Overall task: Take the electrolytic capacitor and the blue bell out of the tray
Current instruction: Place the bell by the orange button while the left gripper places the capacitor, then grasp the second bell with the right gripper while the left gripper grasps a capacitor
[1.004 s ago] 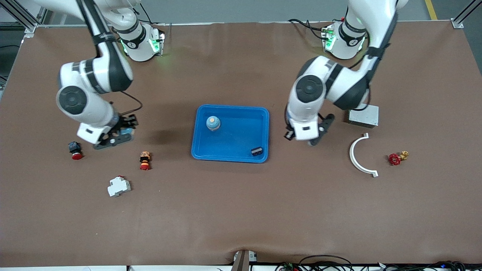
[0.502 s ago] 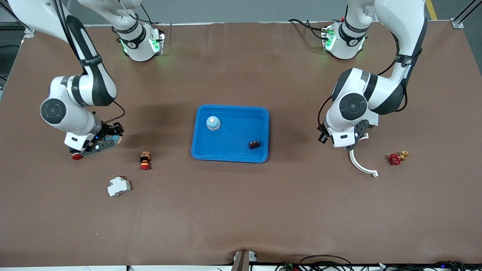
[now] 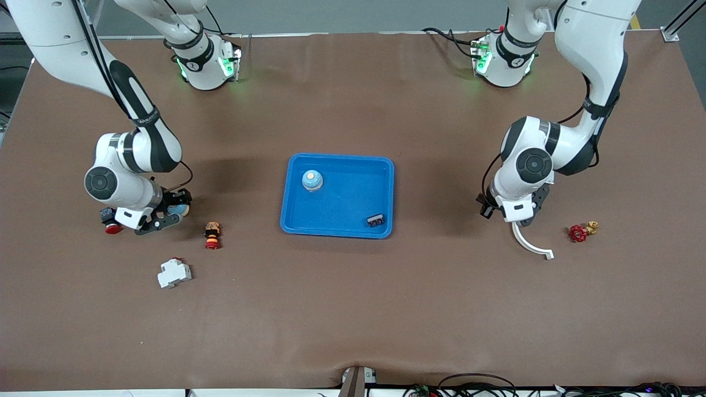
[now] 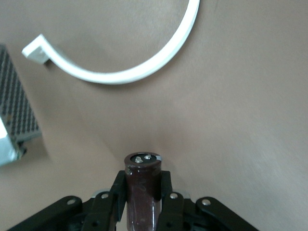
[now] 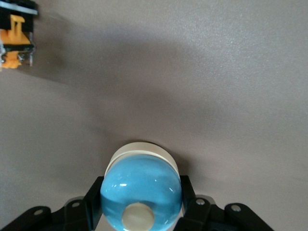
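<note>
Both parts are outside the tray; we're judging this as the set-down step.

L side: left gripper is hanging low over bare mat just beside the white curved piece, jaws clamping the electrolytic capacitor, a dark brown can.

R side: right gripper is hovering low over mat between the red button and orange button, jaws gripping the blue bell.

We're also noting a second blue bell and a small black part sitting in the tray.

Next, probably: we're lowering each part till it touches the mat, opening the jaws and lifting straight up, w/o nudging neighbours.
</note>
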Controlling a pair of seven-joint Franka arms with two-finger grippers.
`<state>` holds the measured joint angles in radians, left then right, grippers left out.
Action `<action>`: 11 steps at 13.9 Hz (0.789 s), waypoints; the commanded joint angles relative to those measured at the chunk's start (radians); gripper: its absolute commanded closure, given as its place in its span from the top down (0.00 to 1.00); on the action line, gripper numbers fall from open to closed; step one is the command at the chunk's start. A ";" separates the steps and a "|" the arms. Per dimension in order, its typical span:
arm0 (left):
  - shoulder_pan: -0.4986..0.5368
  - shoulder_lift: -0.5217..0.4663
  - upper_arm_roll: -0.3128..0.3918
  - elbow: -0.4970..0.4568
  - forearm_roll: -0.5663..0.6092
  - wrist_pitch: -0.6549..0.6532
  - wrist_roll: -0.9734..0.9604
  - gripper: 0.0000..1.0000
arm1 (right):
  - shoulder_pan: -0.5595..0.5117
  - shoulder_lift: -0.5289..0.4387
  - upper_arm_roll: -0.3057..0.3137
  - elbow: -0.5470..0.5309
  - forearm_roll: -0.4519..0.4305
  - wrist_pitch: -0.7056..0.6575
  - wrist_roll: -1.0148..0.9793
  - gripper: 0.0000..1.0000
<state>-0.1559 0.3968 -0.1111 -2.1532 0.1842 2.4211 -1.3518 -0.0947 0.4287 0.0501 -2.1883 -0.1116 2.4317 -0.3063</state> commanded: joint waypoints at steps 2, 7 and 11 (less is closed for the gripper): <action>0.053 0.022 -0.010 0.004 0.078 0.033 0.100 0.00 | -0.020 -0.016 0.017 0.013 -0.016 -0.034 0.003 1.00; 0.047 0.063 -0.010 0.059 0.092 0.050 0.123 0.00 | -0.008 -0.129 0.033 0.178 0.094 -0.449 0.080 1.00; 0.053 0.068 -0.010 0.076 0.083 0.052 0.122 1.00 | 0.065 -0.180 0.039 0.315 0.286 -0.658 0.255 1.00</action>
<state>-0.1097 0.4576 -0.1189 -2.0966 0.2541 2.4694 -1.2350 -0.0815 0.2637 0.0819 -1.9115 0.1388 1.8150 -0.1687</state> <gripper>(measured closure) 0.533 0.000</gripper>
